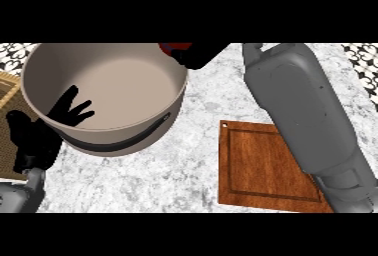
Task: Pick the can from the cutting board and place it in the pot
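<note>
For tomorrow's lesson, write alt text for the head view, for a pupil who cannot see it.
The right robot hand holds a red can at the far rim of a large beige round pot. The brown wooden cutting board lies bare on the marble counter; the left robot hand holds the near left rim of the pot.

Seen from head height only, looking steeply down and close onto the marbled worktop [170, 175], with the pot [103, 95] at upper left, the cutting board [266, 165] at lower right, and grey forearms entering from the lower edge.
</note>
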Available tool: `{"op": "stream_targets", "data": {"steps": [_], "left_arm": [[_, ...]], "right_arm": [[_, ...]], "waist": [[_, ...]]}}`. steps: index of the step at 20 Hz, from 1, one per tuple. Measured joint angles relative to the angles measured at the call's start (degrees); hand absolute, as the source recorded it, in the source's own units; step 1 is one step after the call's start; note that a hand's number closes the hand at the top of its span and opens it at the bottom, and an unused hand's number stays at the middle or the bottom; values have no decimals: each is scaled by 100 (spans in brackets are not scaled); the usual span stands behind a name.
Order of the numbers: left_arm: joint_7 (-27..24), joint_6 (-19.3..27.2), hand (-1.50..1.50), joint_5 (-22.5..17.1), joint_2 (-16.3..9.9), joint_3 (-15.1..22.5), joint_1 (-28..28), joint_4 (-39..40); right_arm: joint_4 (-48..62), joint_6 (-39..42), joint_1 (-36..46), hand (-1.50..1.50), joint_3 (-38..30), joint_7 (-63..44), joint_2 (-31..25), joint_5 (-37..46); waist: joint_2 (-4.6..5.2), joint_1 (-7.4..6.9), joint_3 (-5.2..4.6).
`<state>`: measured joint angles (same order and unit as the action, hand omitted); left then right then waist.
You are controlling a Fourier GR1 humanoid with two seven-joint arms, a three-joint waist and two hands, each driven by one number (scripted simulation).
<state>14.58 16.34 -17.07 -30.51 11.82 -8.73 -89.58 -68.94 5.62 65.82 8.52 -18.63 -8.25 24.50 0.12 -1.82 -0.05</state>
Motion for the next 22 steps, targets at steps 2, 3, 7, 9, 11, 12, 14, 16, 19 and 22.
{"op": "stream_targets", "data": {"steps": [2, 3, 7, 9, 11, 12, 14, 16, 19, 22], "left_arm": [[9, 11, 0, 2, 4, 17, -20, -5], [-6, -22, 0, -13, -16, 7, -35, 17], [32, 13, 0, 4, 6, 64, -69, -18], [38, 35, 0, 23, 27, 101, -103, -16], [23, 56, 0, 38, 58, 140, -133, -16], [8, 54, 0, 33, 72, 158, -150, -16], [26, 49, 0, 30, 72, 174, -202, 8], [25, 24, 0, 11, 85, 195, -262, 44], [9, -43, 0, -24, 62, 198, -355, 116], [-33, -17, 0, -6, 73, 228, -343, 130]], "right_arm": [[294, 30, 209, 150, 49, -81, 161, 26], [430, 37, 284, 150, 82, -104, 254, 38], [998, -10, 495, 150, 264, -135, 605, 48], [1271, -43, 559, 150, 328, -188, 689, -130], [1569, -56, 574, -150, 391, -209, 740, -331], [1716, -60, 604, -150, 419, -233, 758, -437], [1936, -136, 586, -150, 509, -177, 784, -671], [2109, -265, 664, -150, 534, -113, 799, -928], [2238, -572, 597, -150, 453, 106, 812, -1421], [2286, -992, 531, -150, 267, 321, 818, -1902]], "waist": [[7, -18, -2], [13, -18, -3], [27, -65, -6], [37, -106, -10], [54, -161, -13], [63, -194, -17], [70, -227, -20], [83, -276, -22], [101, -311, -18], [94, -320, -10]]}}
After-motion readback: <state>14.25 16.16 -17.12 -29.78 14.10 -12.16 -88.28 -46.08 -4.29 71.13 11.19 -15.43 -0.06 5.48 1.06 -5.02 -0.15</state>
